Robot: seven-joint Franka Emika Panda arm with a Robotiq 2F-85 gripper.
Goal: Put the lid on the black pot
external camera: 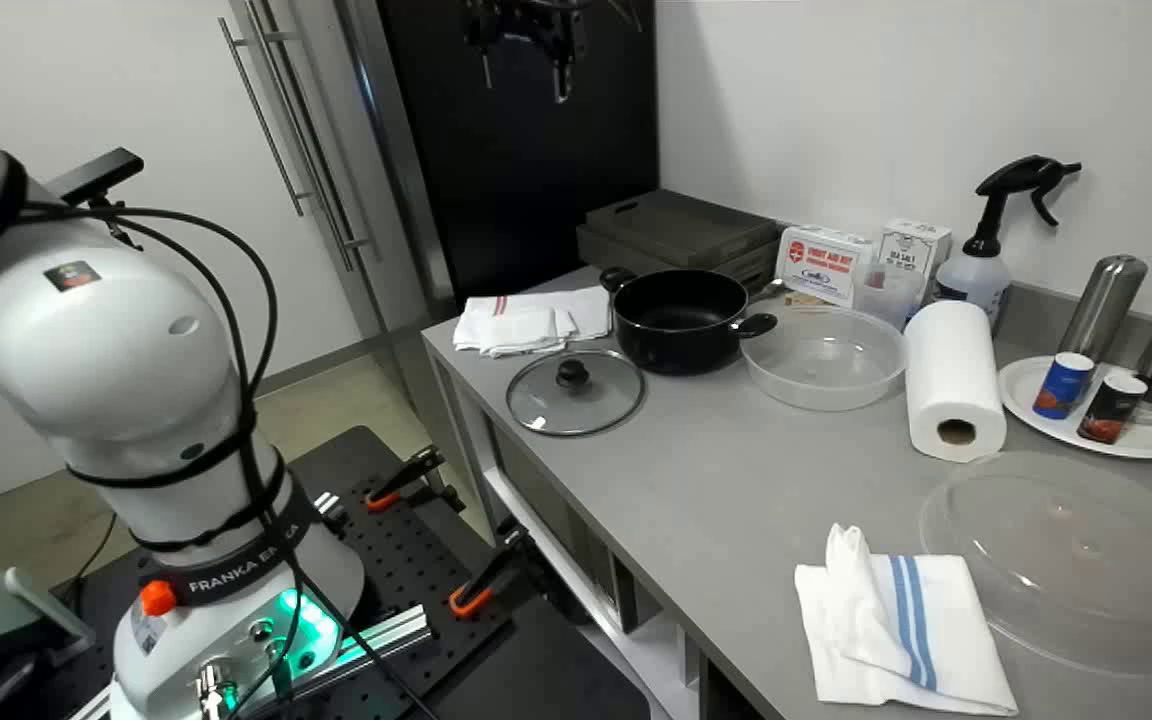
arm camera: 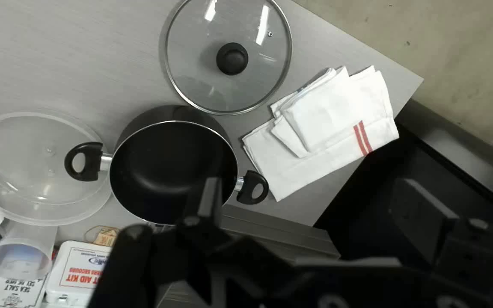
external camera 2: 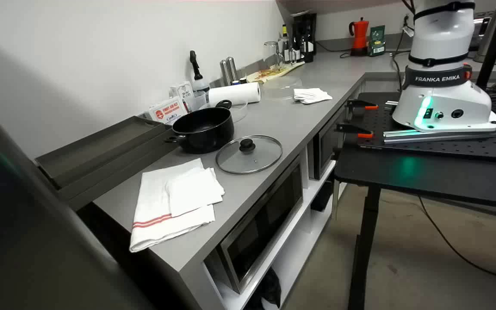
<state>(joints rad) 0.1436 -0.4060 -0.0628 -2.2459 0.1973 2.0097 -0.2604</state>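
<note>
The clear glass lid (external camera: 596, 395) lies flat on the grey counter, its dark knob up, beside the pot. It also shows in an exterior view (external camera 2: 265, 157) and in the wrist view (arm camera: 199, 77). The black pot (external camera: 671, 340) stands upright and uncovered, with two black handles; it also shows in an exterior view (external camera 2: 207, 137) and in the wrist view (arm camera: 165, 167). My gripper (external camera: 525, 82) is high above the counter, at the top of an exterior view. In the wrist view the gripper (arm camera: 315, 199) has its fingers wide apart with nothing between them.
A folded white towel (external camera: 536, 318) lies near the lid and pot. Dark stacked boxes (external camera: 681, 225) stand behind the pot. A clear round container (external camera: 826, 370) is close beside the pot, with a paper towel roll (external camera: 954, 370) beyond. A tall dark fridge (external camera: 526, 180) stands at the counter's end.
</note>
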